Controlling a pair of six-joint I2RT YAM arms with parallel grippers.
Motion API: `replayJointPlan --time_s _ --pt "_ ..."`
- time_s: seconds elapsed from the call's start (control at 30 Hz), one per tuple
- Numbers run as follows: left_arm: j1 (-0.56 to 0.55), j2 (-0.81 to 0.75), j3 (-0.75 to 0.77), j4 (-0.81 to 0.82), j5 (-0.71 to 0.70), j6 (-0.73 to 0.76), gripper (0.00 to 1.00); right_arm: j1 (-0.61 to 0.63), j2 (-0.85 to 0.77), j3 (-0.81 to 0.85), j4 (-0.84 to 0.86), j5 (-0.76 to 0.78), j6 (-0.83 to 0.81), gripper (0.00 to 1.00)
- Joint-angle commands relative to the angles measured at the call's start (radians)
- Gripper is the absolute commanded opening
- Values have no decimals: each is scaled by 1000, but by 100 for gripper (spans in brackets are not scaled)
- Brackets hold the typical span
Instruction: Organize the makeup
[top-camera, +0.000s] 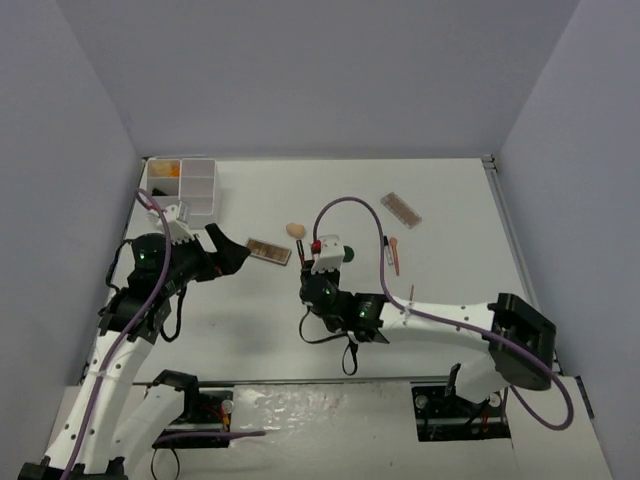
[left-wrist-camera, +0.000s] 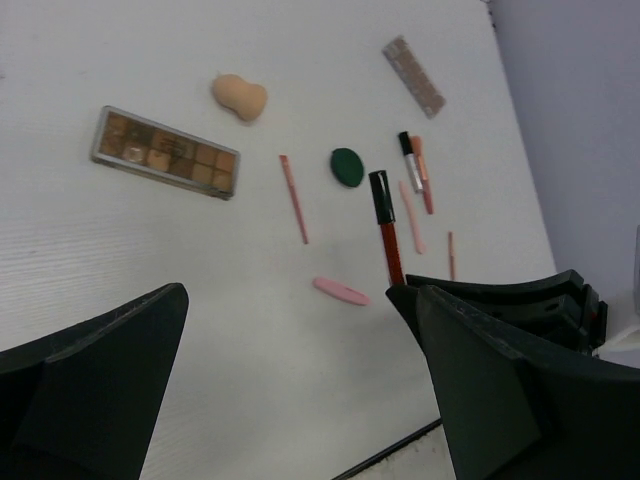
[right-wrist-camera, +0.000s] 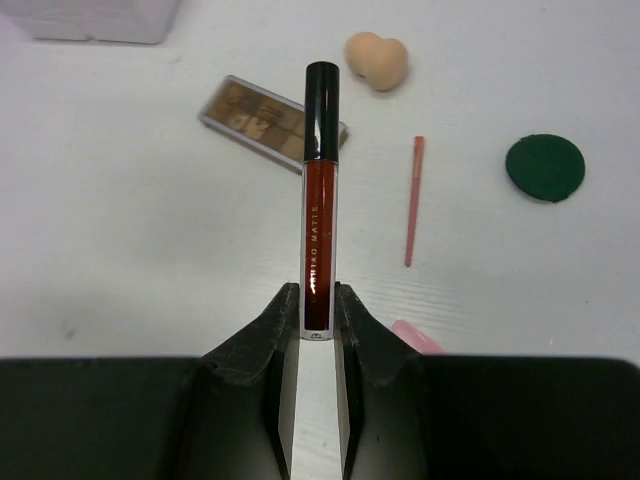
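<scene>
Right hand is pinched shut on the bottom end of the lip gloss, mid-worktop. Left hand gapes wide, empty. The tube looks light, stiff and slick, so it may pivot. A mid-barrel hold seems safer.

Dark-green round compact lies flat. Thin pink pencil near it. Dark-red black-capped lip-gloss tube beyond pencil, base clamped in right gripper jaws. Beige sponge and brown rectangular eyeshadow palette farther from compact. Second brown palette well apart.
</scene>
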Motion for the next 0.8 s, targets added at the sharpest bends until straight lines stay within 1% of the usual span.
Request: replayJointPlan --time_s 0.0,0.17,0.23,0.33,0.5,0.57,0.67,0.77 --pt "-107 18 87 153 17 -133 97 32 -196 -132 337 -99 -177 0" --pt "-220 69 96 253 -17 -186 97 48 -283 -221 478 -236 -298 0" --pt "-264 92 105 276 -31 -197 97 52 -311 -251 528 -264 -324 0" --pt "-314 132 123 270 -78 -199 96 52 -337 -277 568 -285 -342 0" --pt "-395 186 132 274 -125 -203 85 52 -373 -308 616 -293 -358 0" --pt "-416 201 133 271 -138 -211 78 54 -383 -316 622 -294 -362 0" --pt "-451 220 136 280 -151 -218 71 54 -394 -321 622 -283 -372 0" --pt "-471 234 144 286 -169 -218 56 54 -396 -327 629 -280 -376 0"
